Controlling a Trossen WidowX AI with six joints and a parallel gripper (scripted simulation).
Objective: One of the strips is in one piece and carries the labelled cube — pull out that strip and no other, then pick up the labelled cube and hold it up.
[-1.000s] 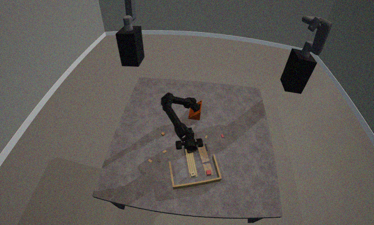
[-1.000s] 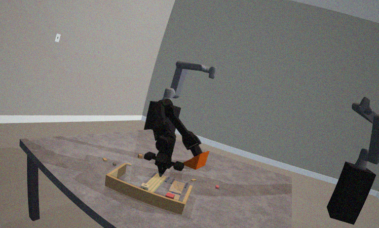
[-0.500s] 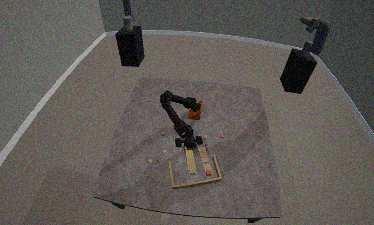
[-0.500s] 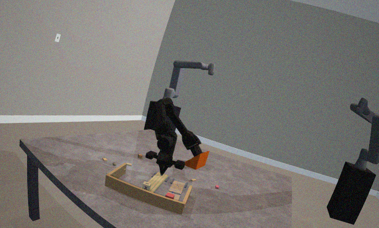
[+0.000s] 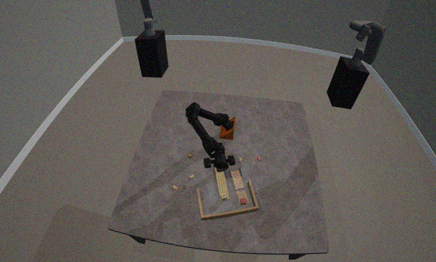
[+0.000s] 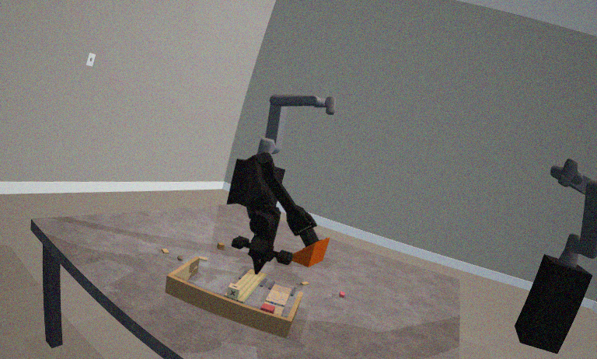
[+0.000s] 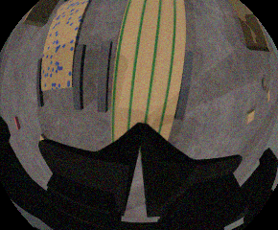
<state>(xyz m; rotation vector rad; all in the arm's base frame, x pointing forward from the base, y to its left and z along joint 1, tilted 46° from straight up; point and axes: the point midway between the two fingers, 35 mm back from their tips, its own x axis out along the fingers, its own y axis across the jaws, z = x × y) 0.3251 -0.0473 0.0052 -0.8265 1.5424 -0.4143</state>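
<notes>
wrist view, gripper [image 5: 221, 169] [image 6: 257, 273] [image 7: 141, 126] closed on the near end of the green-striped strip [image 5: 221, 184] [image 6: 251, 284] [image 7: 150, 67], marked cube [image 5: 223, 197] [image 6: 233, 291] on its far end, blue-dotted strip [image 5: 237, 180] [image 6: 279, 294] [image 7: 58, 53] in two bits beside it, red block [image 5: 243, 201] [image 6: 267, 308] on the far bit

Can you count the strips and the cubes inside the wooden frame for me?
Striped strip: 1
Speckled strip, in two pieces: 1
Cube marked X: 1
Red block: 1
Total: 4
</notes>
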